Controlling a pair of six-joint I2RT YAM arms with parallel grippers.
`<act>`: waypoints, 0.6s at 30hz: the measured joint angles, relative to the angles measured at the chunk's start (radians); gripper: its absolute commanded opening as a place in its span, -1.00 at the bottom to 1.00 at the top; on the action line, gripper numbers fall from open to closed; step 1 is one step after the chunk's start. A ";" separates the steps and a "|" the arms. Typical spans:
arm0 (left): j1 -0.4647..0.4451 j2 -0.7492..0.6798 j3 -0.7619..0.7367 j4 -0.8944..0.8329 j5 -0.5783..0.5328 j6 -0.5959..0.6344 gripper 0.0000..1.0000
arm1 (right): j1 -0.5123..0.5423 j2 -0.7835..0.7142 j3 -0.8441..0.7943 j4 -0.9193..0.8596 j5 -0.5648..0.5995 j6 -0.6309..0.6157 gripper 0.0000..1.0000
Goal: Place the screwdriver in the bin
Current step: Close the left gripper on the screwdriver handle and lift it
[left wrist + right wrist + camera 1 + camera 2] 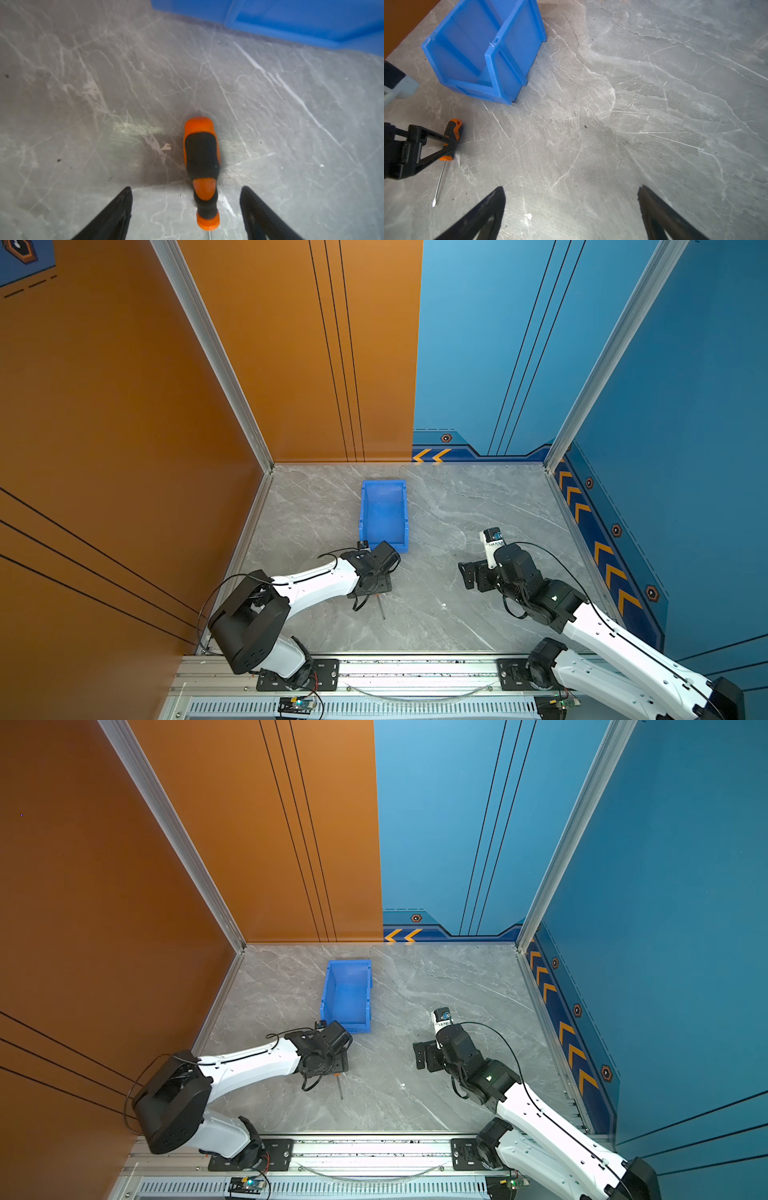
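Observation:
The screwdriver (202, 158), with a black-and-orange handle, lies flat on the grey marble table just short of the blue bin (382, 514). My left gripper (186, 187) is down at the table and open. One finger stands on each side of the handle's lower part, with a gap on both sides. In both top views the left wrist hides the handle, and only the thin shaft (381, 609) (340, 1089) pokes out toward the front. The right wrist view shows a left finger (436, 137) in front of the handle (454, 126). My right gripper (467, 574) (571, 187) hangs open and empty over bare table to the right.
The bin (347, 994) (481, 52) is empty, and its lower lipped end faces the front, close to the left wrist. Orange and blue walls close off the table at the left, back and right. An aluminium rail (415, 668) with the arm bases runs along the front edge.

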 measured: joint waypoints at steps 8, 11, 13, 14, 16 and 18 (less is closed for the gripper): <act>-0.004 0.070 0.032 0.013 -0.010 -0.014 0.01 | 0.000 -0.019 -0.007 0.007 -0.017 -0.015 1.00; -0.004 0.077 0.038 0.017 -0.016 -0.017 -0.16 | 0.000 -0.043 -0.014 0.007 -0.016 -0.018 1.00; -0.005 0.078 0.038 0.017 -0.019 -0.018 -0.29 | -0.001 -0.055 -0.018 0.007 -0.016 -0.018 1.00; -0.005 0.078 0.038 0.017 -0.019 -0.020 -0.35 | -0.002 -0.058 -0.019 0.007 -0.016 -0.018 1.00; -0.005 0.078 0.037 0.018 -0.020 -0.021 -0.49 | -0.002 -0.061 -0.021 0.007 -0.016 -0.018 1.00; -0.005 0.078 0.038 0.018 -0.020 -0.022 -0.60 | -0.002 -0.061 -0.021 0.007 -0.014 -0.018 1.00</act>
